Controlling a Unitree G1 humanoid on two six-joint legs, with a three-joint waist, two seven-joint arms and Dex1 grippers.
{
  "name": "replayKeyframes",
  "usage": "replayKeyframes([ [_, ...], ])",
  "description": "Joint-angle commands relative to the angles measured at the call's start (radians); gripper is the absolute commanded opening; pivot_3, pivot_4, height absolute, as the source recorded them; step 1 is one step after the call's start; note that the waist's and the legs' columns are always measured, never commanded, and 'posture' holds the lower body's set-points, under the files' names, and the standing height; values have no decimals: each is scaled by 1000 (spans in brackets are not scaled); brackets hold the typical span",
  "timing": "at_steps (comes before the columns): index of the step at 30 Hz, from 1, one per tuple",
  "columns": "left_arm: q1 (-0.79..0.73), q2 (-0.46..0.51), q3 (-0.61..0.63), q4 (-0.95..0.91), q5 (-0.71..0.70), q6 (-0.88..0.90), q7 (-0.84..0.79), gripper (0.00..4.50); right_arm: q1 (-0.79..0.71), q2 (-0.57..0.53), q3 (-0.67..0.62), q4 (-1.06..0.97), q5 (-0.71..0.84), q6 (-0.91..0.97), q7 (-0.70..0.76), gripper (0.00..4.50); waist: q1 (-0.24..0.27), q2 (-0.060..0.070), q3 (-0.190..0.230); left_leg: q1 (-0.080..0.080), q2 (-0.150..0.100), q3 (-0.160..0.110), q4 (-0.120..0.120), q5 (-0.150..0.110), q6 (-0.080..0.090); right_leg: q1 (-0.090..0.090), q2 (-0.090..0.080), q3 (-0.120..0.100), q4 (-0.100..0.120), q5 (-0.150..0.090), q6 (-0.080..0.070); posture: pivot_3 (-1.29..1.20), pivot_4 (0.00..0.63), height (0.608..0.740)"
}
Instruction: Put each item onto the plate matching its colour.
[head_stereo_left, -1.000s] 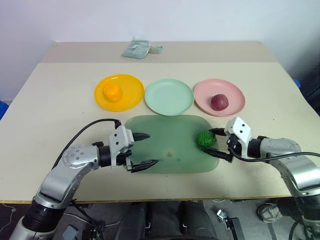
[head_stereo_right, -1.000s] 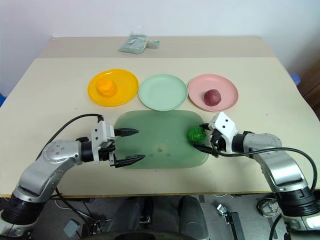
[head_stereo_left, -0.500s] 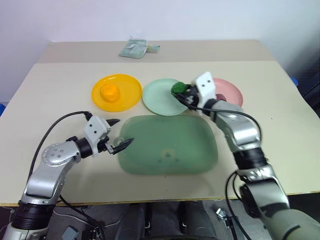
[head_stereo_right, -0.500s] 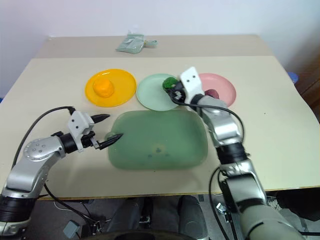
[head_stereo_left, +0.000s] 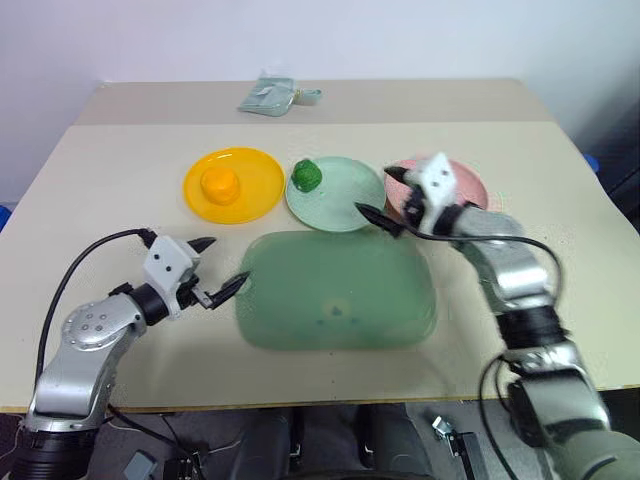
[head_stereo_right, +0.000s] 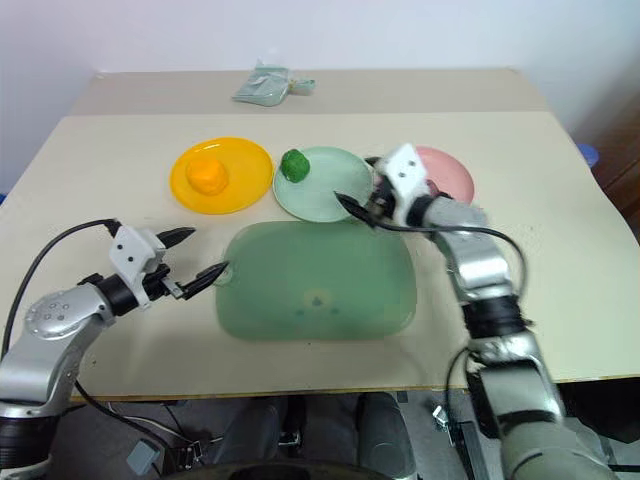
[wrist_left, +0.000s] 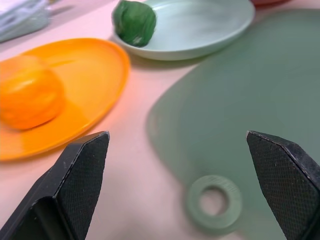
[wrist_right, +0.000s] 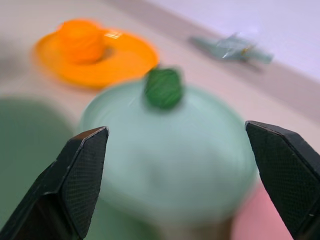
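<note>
Green lump (head_stereo_left: 305, 175) sitting on far-left rim area of mint green plate (head_stereo_left: 345, 200), free of any grip. Orange lump (head_stereo_left: 220, 184) on yellow-orange plate (head_stereo_left: 255, 180). Pink plate (head_stereo_left: 470, 182) mostly hidden behind right gripper (head_stereo_left: 382, 193); maroon lump not discernible there. Three plates in a row across the surface (head_stereo_left: 110, 200), yellow-orange left, mint middle, pink right. Large translucent green tray (head_stereo_left: 335, 290) just in front of the plates, nothing on it.

Right gripper hovering over near-right edge of mint plate, jaws spread wide, holding nothing, green lump well clear beyond the fingertips in right wrist view. Left gripper (head_stereo_left: 222, 268) near left edge of tray, jaws also wide apart, nothing between them. Crumpled clear bag (head_stereo_left: 268, 96) at far side of surface.
</note>
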Motion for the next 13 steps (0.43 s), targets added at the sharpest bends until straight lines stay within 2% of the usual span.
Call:
replayKeyframes([
  [1, 32, 17, 109, 32, -8, -20, 20, 4500, 133, -130, -159, -105, 136, 56, 140, 4449, 1, 0, 0, 0, 0, 0, 0, 0, 0, 0, 0, 0, 0, 0, 0, 0, 150, 740],
  [7, 109, 22, 210, 125, 11, -76, 28, 4500, 304, -203, -279, -47, 141, 54, 143, 4449, -6, 0, 0, 3, 2, 3, 0, 0, 0, 0, 0, 2, 0, 0, 0, 0, 150, 740],
  [13, 134, -8, 222, 111, 10, -81, 58, 4500, 315, -189, -271, -22, 128, 42, 137, 4449, 2, 0, 0, 2, 2, 3, 1, -1, 1, 0, -5, 2, 0, 0, -1, 0, 150, 740],
])
